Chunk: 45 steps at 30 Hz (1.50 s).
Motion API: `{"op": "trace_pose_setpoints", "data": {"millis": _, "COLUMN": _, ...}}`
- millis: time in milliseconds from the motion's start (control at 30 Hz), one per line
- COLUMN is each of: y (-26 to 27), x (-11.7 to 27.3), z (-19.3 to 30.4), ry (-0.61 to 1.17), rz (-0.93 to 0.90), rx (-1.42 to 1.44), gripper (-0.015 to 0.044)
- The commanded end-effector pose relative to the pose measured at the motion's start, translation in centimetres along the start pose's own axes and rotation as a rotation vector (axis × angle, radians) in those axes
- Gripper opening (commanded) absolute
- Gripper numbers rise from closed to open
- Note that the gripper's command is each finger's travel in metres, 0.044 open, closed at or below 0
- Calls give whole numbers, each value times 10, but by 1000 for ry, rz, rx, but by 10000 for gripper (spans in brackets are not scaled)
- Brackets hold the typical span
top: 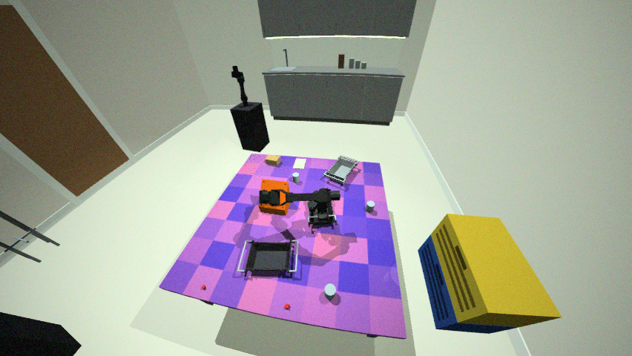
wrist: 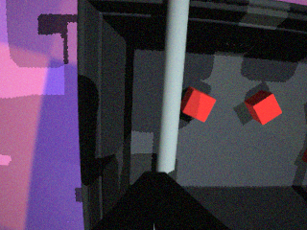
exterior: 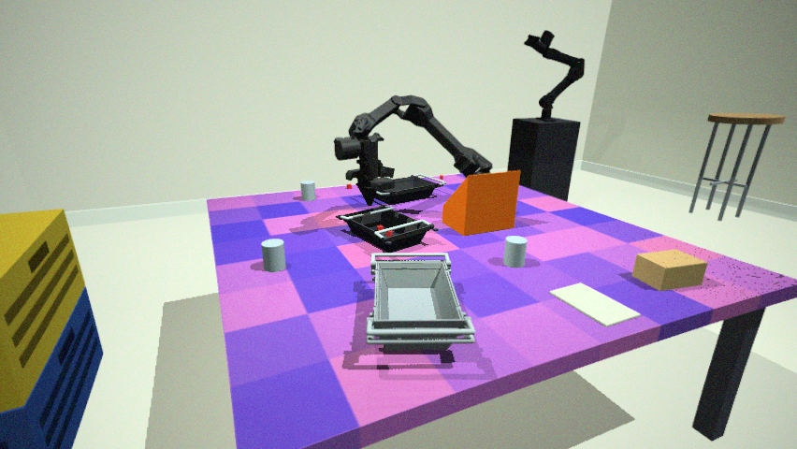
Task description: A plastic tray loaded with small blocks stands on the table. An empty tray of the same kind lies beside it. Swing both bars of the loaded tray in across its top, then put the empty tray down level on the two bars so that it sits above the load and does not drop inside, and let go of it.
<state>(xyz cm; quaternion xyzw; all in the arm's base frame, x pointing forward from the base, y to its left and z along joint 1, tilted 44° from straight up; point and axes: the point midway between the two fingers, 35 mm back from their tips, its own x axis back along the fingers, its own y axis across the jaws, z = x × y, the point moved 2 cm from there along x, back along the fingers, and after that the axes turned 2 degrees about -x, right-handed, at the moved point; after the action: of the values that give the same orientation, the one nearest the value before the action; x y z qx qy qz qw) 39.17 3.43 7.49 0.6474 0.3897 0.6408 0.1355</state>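
Note:
The loaded black tray (exterior: 362, 232) (wrist: 110, 96) stands near the table's middle, with red blocks (wrist: 199, 104) (wrist: 263, 107) inside. Its near bar (exterior: 404, 227) lies across the top in the exterior view. Its far bar (exterior: 365, 213) (wrist: 173, 86) runs inboard of the end wall in the wrist view. My gripper (exterior: 369, 201) (wrist: 153, 182) is shut with nothing between its fingers; the tips hide part of the far bar. Whether they touch it, I cannot tell. The empty black tray (top: 248, 260) (exterior: 415, 195) stands apart, its bars (top: 241, 256) (top: 294, 256) swung out over its ends.
A grey empty tray (top: 343, 170) (exterior: 412, 305) stands at another side. Pale cylinders (top: 295, 177) (top: 370, 205) (top: 329, 290), a tan box (top: 272, 159), a white pad (top: 300, 163) and loose red cubes (top: 203, 287) (top: 286, 305) are on the table. The orange base (exterior: 487, 206) stands beside the loaded tray.

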Motion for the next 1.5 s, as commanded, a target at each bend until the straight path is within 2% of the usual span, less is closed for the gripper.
{"op": "trace_pose_setpoints", "data": {"millis": 0, "y": 0, "x": 0, "z": 0, "ry": 0, "rz": 0, "rx": 0, "gripper": 0}}
{"op": "trace_pose_setpoints", "data": {"millis": 1133, "y": 0, "x": 0, "z": 0, "ry": 0, "rz": 0, "rx": 0, "gripper": 0}}
{"op": "trace_pose_setpoints", "data": {"millis": 1333, "y": 0, "x": 0, "z": 0, "ry": 0, "rz": 0, "rx": 0, "gripper": 157}}
{"op": "trace_pose_setpoints", "data": {"millis": 1467, "y": 2, "x": 22, "z": 0, "ry": 21, "rz": 11, "rx": -6, "gripper": 263}}
